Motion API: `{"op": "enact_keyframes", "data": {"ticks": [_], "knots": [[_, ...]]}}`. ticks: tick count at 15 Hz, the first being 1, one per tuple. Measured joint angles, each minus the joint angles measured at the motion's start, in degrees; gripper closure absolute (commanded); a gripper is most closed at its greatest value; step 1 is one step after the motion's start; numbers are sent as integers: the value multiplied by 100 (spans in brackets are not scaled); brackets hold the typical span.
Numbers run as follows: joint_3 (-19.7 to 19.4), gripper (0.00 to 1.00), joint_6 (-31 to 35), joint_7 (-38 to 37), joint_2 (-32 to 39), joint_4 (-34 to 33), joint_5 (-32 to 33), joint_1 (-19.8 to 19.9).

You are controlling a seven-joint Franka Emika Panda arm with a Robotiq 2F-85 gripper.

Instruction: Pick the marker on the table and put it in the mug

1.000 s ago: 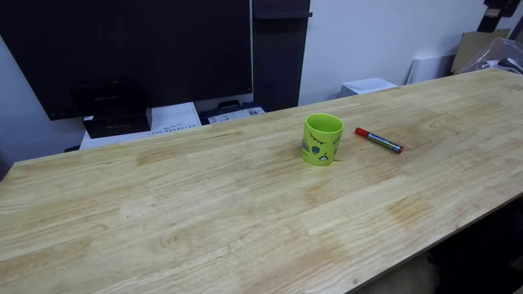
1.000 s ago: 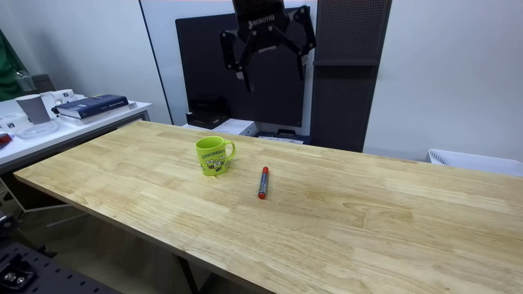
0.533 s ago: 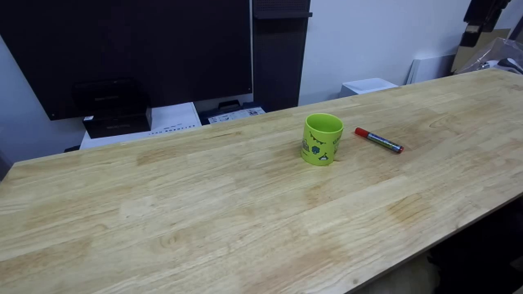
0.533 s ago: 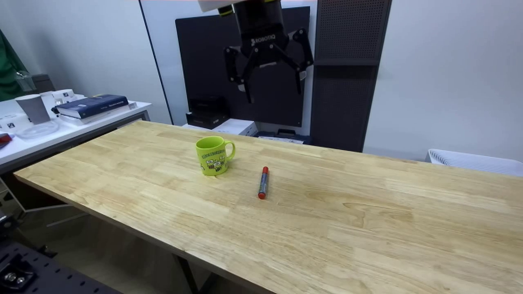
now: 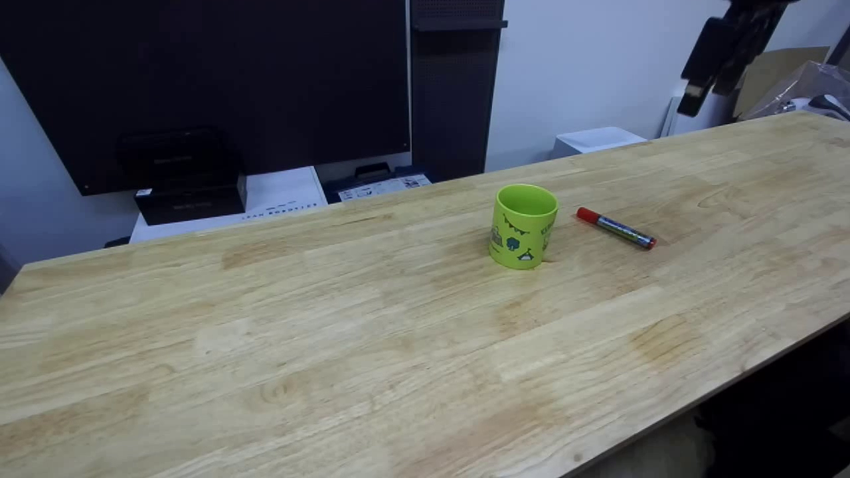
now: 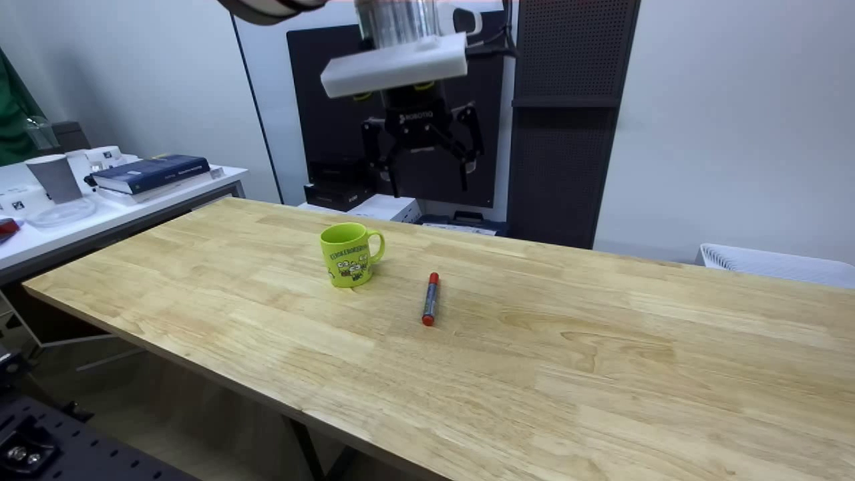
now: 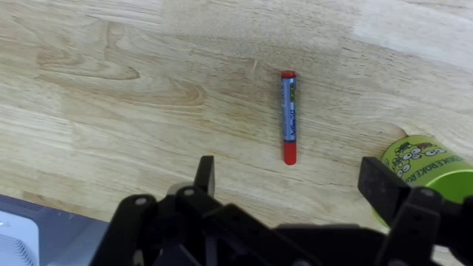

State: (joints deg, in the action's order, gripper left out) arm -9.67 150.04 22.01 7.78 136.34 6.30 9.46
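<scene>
The marker (image 5: 616, 228) lies flat on the table (image 5: 332, 345), beside the mug (image 5: 521, 242). In the exterior view (image 6: 430, 299) and wrist view (image 7: 289, 111) the marker has a blue-silver barrel with red ends. The lime-green mug stands upright; its handle shows in an exterior view (image 6: 346, 266), and in the wrist view the mug (image 7: 408, 160) is partly hidden behind the right finger. My gripper (image 6: 429, 188) is open and empty, pointing down, well above the table. In the wrist view the gripper (image 7: 288, 169) has its fingers wide apart, the marker's red cap lying just beyond between them.
A white side table (image 6: 234, 175) with books (image 6: 150, 175) and a grey cup (image 6: 55, 178) stands beyond the table's end. A black board (image 6: 401, 160) and white boxes are behind the table. A white bin (image 6: 775, 267) stands behind the back edge.
My gripper has come down and moved further over the table, towards the back edge in an exterior view. It stays open. The marker and mug have not moved.
</scene>
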Motion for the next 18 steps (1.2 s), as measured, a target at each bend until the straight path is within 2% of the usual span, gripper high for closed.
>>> {"op": "enact_keyframes", "data": {"ticks": [3, 5, 11, 18], "knots": [[229, 0, 90, 309, 590, -111, -548, 68], [365, 0, 48, 468, 1008, -298, -674, 175], [410, 0, -335, 492, 2105, -1234, -521, 319], [483, 0, -729, 476, 2837, -1964, -176, 269]]}}
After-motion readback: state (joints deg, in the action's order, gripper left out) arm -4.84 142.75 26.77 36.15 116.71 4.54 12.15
